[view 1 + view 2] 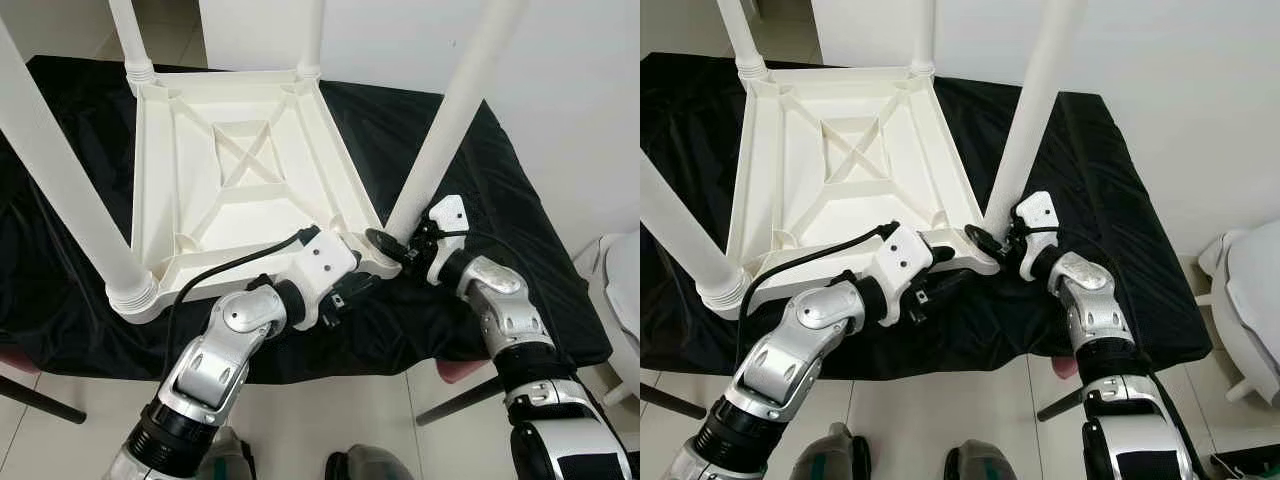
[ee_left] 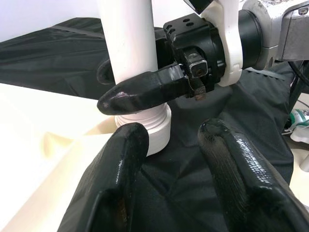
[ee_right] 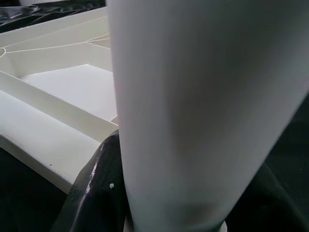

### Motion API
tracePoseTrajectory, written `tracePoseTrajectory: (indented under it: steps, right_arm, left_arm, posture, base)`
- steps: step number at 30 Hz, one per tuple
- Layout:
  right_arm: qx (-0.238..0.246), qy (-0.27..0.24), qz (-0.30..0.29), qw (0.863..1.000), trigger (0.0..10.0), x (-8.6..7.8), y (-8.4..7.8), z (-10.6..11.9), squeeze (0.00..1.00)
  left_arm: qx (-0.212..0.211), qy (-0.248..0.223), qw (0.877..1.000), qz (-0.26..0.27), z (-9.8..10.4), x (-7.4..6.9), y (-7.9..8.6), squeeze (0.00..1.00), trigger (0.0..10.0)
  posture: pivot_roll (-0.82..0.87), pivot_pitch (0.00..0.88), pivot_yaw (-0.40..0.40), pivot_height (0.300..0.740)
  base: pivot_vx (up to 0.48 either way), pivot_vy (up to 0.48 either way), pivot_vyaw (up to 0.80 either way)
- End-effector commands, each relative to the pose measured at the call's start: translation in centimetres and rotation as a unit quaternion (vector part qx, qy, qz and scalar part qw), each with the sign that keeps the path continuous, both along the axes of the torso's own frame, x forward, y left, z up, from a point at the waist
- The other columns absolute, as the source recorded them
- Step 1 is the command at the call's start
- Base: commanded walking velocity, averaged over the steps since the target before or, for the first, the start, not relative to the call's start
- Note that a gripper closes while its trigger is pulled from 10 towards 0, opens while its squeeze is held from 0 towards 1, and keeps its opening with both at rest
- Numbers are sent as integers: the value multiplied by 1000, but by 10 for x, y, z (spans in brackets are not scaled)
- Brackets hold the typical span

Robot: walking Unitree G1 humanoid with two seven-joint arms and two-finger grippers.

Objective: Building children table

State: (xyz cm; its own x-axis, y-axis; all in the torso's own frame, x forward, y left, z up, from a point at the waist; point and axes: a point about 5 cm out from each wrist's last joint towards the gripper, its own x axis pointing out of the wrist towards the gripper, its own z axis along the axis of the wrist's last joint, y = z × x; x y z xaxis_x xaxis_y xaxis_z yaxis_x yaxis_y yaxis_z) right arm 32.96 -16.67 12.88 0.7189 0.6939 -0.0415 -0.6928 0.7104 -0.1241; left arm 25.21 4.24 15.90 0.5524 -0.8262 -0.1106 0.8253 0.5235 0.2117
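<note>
I count one white table top point(image 1: 230, 170), lying upside down on a black cloth point(image 1: 480, 190), with four white legs standing up from its corners. My left gripper point(image 1: 350, 292) hangs spread beside the near right corner. My right gripper point(image 1: 392, 245) is clenched around that corner's leg point(image 1: 440, 130). I can read no writing.

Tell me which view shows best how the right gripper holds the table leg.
The left wrist view: the right gripper has one black finger across the front of the table leg, just above its threaded base. The eye views show this grip small and distant. The right wrist view is too close, showing mostly leg.
</note>
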Motion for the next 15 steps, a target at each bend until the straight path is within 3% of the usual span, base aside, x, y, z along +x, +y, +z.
tracePoseTrajectory:
  steps: [1,9,10,14,15]
  right_arm:
    - [-15,15,7,1000,0,-3,-4,-9,0]
    - [-11,18,-11,1000,0,-3,-10,-15,0]
    - [-5,14,-25,1000,10000,-3,-12,-14,0]
    - [6,15,-76,997,10000,0,-14,-14,0]
    - [2,14,-113,993,10000,0,-12,-16,0]
  left_arm:
    - [-3,1,1000,9,1,0,0,0,10000]
    - [-1,0,1000,5,1,1,0,0,10000]
    - [-1,0,1000,3,1,1,0,0,10000]
    - [0,0,1000,-2,0,0,-1,0,10000]
    - [1,1,1000,-3,0,-1,-1,0,10000]
  posture:
    - [-78,6,-51,740]
    - [-84,0,-43,740]
    - [-85,0,-41,740]
    - [-87,0,-41,740]
    - [-88,0,-42,740]
  base:
    - [0,0,0]
    - [0,0,0]
    - [0,0,0]
    - [0,0,0]
    - [0,0,0]
